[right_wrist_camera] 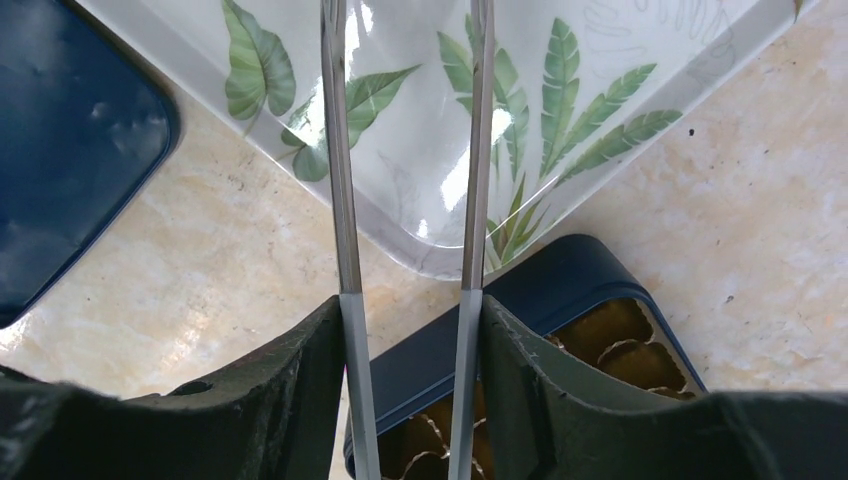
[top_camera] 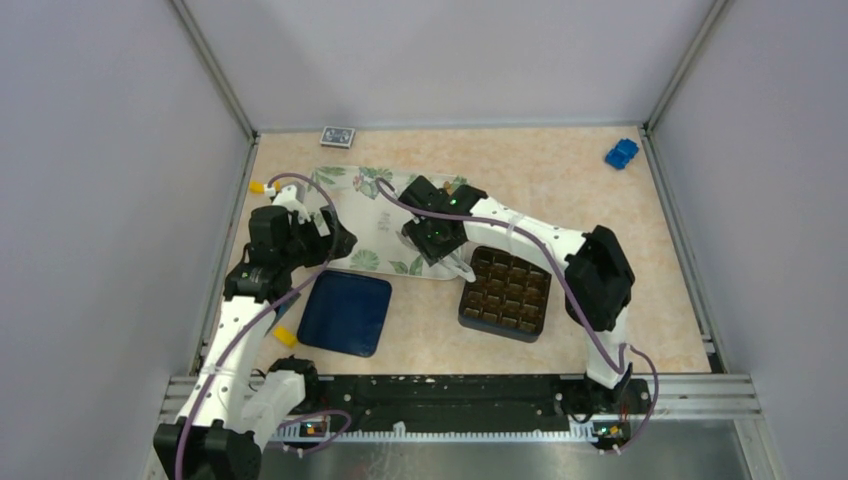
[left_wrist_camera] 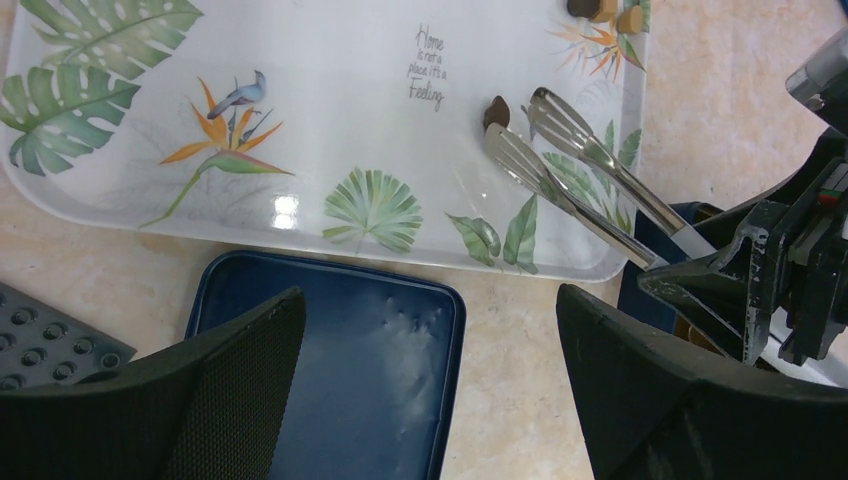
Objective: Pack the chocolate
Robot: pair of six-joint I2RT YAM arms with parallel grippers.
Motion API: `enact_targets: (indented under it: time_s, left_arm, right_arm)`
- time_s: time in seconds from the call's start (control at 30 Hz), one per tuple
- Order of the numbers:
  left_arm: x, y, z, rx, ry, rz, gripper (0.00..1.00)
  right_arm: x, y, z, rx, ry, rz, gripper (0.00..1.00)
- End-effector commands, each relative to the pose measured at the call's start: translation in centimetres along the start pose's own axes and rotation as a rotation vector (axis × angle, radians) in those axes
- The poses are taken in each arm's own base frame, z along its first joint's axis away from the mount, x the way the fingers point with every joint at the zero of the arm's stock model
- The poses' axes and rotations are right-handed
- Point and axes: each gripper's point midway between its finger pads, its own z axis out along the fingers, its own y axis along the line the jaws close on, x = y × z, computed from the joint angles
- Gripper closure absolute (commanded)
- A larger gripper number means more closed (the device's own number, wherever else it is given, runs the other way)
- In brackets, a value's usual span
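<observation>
One dark-brown chocolate piece (left_wrist_camera: pixel 496 111) lies on the leaf-printed tray (left_wrist_camera: pixel 330 130), straight ahead of the right tool (right_wrist_camera: pixel 410 385) and just beside the tips of the metal tongs (left_wrist_camera: pixel 590 180) that tool carries. Whether a tip touches it I cannot tell. In the left wrist view the piece looks a little longer than wide, its long axis running away from the tips toward the tray's far rim. Its exact shape is too small to read. More chocolate pieces (left_wrist_camera: pixel 600 10), brown and tan, sit bunched at the tray's far corner, well beyond the tips.

The right tool's fingers press on the tongs' handle end from both sides. The two arms reach forward over the tray rim, slightly apart. Directly beneath this tool lies the dark gridded box (right_wrist_camera: pixel 600 320) on the surface (top_camera: pixel 600 220). Its cells show golden-brown, but I cannot tell if that is liner or chocolate.

The left tool (left_wrist_camera: pixel 430 300) is spread wide, holding nothing, above the blue lid (left_wrist_camera: pixel 330 370), with the tray's near rim just ahead of it.
</observation>
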Motion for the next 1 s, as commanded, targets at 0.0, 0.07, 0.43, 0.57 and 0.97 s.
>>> enact_targets:
  time_s: [0.0,0.07,0.43,0.57,0.97]
  left_arm:
    - [-1.4,-0.4,-0.8,0.006,-0.048,0.021,0.01]
    - [-1.4,-0.4,-0.8,0.006,-0.052,0.022,0.01]
    - [-1.4,-0.4,-0.9,0.006,-0.053,0.022,0.01]
    - [-1.4,-0.4,-0.9,0.004,-0.053,0.025,0.01]
    - [-1.7,-0.5,-0.6,0.011,-0.053,0.032,0.01]
  right_arm:
    - [-2.9,0.3,-0.2,0.015,-0.093,0.0,0.52]
    - [-3.0,0.5,0.2,0.012,-0.088,-0.002,0.52]
    - [-3.7,0.9,0.7,0.005,-0.096,0.002,0.62]
    - [-4.0,1.0,-0.3,0.007,-0.114,0.001,0.74]
    - [-4.4,-0.6,-7.3,0.013,-0.222,0.038,0.87]
